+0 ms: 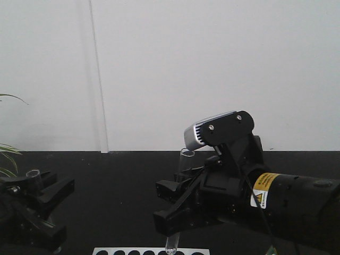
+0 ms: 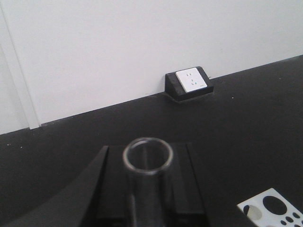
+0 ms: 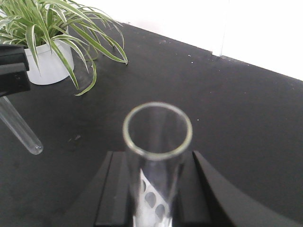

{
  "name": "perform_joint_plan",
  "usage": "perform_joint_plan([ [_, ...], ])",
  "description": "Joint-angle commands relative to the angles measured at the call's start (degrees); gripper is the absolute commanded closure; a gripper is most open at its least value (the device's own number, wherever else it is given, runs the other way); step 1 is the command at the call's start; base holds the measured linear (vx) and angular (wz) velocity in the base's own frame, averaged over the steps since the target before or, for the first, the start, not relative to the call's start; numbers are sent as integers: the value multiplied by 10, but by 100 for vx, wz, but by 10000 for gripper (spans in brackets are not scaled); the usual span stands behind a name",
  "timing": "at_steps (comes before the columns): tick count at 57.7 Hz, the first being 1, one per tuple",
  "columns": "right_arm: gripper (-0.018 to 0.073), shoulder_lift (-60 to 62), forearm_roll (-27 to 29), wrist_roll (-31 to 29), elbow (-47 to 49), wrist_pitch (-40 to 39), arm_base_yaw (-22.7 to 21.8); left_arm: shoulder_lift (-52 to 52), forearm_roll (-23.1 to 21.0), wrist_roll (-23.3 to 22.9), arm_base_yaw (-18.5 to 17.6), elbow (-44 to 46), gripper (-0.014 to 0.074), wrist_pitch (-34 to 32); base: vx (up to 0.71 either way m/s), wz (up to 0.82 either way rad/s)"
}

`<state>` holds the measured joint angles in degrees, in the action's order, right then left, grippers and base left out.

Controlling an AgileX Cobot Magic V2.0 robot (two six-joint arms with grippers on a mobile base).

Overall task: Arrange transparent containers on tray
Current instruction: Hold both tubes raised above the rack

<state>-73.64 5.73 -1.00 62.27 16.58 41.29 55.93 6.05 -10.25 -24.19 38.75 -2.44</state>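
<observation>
Each of my grippers holds one transparent container, a clear glass test tube. The left gripper [image 1: 53, 207] is shut on a tube [image 1: 33, 175] at the lower left; its open rim [image 2: 147, 156] stands between the jaws of that gripper [image 2: 147, 182]. The right gripper [image 1: 166, 207] is shut on a near-upright tube [image 1: 185, 158] whose round bottom hangs just above the white rack [image 1: 151, 251]. In the right wrist view that tube [image 3: 157, 137] fills the gap of the gripper [image 3: 156, 182], and the left tube [image 3: 20, 128] slants at the left edge. The tray is the white rack.
The white rack with round holes [image 2: 274, 210] lies on the black table below the grippers. A potted spider plant [image 3: 47, 42] stands at the table's left. A wall socket block [image 2: 190, 82] sits against the white back wall.
</observation>
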Motion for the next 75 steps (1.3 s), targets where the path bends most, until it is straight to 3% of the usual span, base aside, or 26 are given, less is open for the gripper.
perform_joint_plan([
  [1, 561, 21, -1, -6, 22, -54, -1, -9, -6, -5, -3, 22, 566, -45, 0, 0],
  [15, 561, 80, -34, -21, 21, -54, -1, -32, -4, -4, -3, 22, 567, -109, 0, 0],
  [35, 561, 119, -32, -20, 21, -10, -1, -102, 1, -4, -3, 22, 567, -30, 0, 0],
  [75, 561, 117, -29, -20, 21, -10, -1, -105, -1, -5, -3, 22, 566, -31, 0, 0],
])
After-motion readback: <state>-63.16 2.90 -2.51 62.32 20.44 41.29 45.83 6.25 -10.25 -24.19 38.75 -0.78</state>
